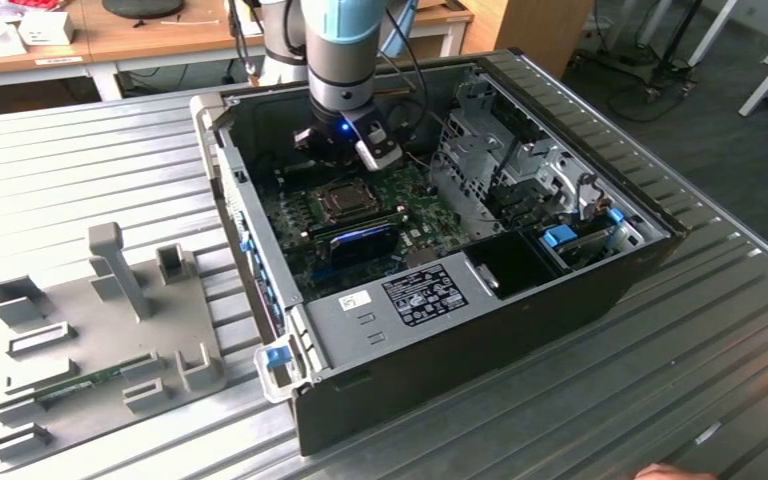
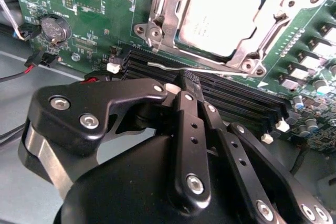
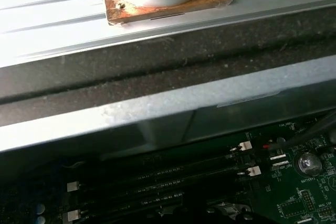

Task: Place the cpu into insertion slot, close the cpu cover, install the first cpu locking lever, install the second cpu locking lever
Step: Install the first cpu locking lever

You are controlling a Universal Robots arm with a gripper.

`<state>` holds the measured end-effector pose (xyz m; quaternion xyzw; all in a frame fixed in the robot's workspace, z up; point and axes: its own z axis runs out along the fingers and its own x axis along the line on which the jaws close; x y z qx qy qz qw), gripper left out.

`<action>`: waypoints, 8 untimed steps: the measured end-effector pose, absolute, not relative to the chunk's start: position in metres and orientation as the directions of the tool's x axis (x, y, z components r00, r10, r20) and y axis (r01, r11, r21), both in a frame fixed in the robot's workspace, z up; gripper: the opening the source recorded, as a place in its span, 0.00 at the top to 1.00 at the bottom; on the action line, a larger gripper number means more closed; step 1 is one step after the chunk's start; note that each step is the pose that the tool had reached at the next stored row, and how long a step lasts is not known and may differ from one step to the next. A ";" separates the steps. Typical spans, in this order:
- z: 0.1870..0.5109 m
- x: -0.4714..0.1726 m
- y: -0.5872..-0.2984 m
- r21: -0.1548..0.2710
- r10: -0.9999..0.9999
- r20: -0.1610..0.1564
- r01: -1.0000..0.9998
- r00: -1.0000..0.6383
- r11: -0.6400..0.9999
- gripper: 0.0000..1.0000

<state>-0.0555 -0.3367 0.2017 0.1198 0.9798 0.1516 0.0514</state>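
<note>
The cpu [image 2: 220,14] is seated in the insertion slot [image 1: 321,204], its silvery face exposed, as seen in the second wrist view. The cpu cover [image 2: 161,3] is laid flat around the insertion slot, so that the cpu is framed by its cut-out centre. A thin silver locking lever [image 2: 163,66] is run along the edge of the insertion slot that faces the memory strips [image 2: 236,98], between the two. The gripper [image 2: 184,83] is held just beside the insertion slot, over the memory strips, with its black fingers [image 2: 190,129] pressed together; nothing is seen clamped between them. The fingertips are brought up close against the locking lever, but contact with it cannot be confirmed. A round coin battery [image 2: 55,27] is mounted on the green board, well apart from the insertion slot. In the exterior view, the arm [image 1: 337,60] is positioned on the far side of the insertion slot inside the open computer case [image 1: 624,270], which is laid on the ribbed metal tabletop [image 1: 91,170]. A grey fixture plate [image 1: 104,330] is located well apart from the insertion slot, outside the case, toward the exterior view's left.
</note>
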 end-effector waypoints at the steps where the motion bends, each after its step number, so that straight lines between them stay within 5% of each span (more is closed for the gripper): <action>1: 0.201 -0.055 -0.337 0.309 0.250 -0.064 0.219 -0.966 0.925 0.89; 8: 0.199 -0.053 -0.337 0.309 0.251 -0.064 0.219 -0.966 0.925 0.89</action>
